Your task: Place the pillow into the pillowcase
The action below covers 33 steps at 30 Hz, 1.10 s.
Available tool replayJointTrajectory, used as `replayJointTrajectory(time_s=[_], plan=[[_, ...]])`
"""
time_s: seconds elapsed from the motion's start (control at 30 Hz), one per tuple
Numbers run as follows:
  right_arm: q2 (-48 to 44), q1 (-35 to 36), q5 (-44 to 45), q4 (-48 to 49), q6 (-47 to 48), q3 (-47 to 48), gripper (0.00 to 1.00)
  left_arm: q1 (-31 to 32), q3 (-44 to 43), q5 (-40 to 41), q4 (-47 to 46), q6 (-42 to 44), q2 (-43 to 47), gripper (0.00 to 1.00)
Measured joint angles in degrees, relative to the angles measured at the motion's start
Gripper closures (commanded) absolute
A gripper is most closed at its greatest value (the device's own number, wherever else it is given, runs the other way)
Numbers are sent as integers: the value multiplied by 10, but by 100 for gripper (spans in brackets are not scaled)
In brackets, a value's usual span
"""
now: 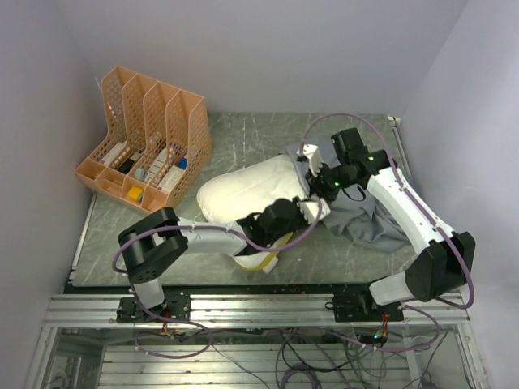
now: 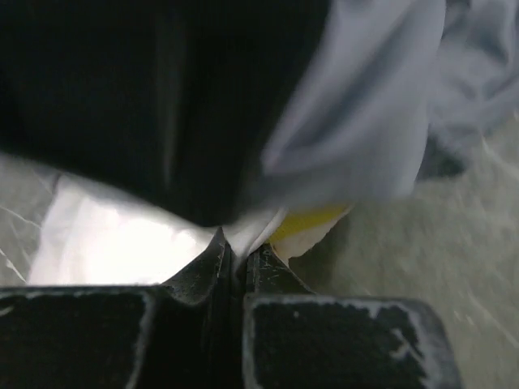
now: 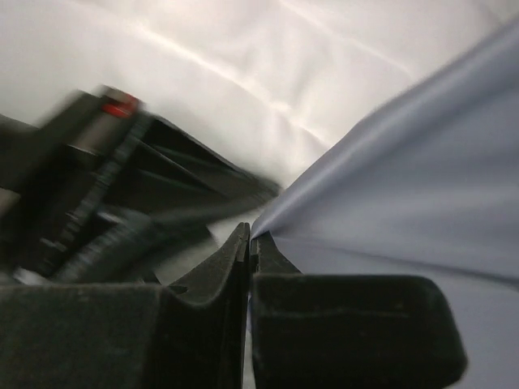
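**A:** Top external first. Where does the pillow [image 1: 247, 190] lie?

**B:** Mid-counter [image 1: 243, 138], lying flat. Its right end is against the crumpled pillowcase [image 1: 369, 219], and a yellow corner shows under the left arm at the near edge.

**A:** And the left claw [image 2: 239, 250]?

**B:** The left wrist camera shows its fingers pressed together, with white pillow cloth pinched at the tips. The yellow side edge is just beside them, and blue-grey fabric hangs over from above.

**A:** The right claw [image 3: 251, 235]?

**B:** Its fingers are together too, clamped on a fold of the pillowcase. The pillow's pale surface fills the view behind it.

**A:** Anything else on the counter?

**B:** An orange file rack [image 1: 146, 142] sits in the far left corner, well apart from both claws.
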State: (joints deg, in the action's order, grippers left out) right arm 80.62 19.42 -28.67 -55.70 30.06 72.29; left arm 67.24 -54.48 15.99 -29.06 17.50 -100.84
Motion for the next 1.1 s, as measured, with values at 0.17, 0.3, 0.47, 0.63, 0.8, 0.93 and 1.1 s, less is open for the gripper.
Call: replayJointTrajectory(time_s=[0.17, 0.3, 0.47, 0.63, 0.8, 0.93, 1.1], plan=[[24, 32, -21, 31, -47, 81, 100, -46, -22, -40, -38, -23, 16, 93], [14, 20, -15, 93, -97, 61, 100, -65, 2, -70, -126, -57, 21, 93], [33, -15, -23, 127, -125, 23, 68, -96, 61, -139, -258, -147, -8, 93], [67, -76, -82, 98, -94, 31, 20, -136, 84, -232, -386, -263, -101, 93], [-2, -173, -128, 55, 8, 82, 2, -169, 102, -285, -449, -345, -133, 93], [-102, -177, -122, 51, 113, 64, 0, -194, 101, -308, -446, -377, -119, 93], [-169, -188, -83, 40, 327, -57, 0, -207, 72, -327, -389, -385, -86, 93]])
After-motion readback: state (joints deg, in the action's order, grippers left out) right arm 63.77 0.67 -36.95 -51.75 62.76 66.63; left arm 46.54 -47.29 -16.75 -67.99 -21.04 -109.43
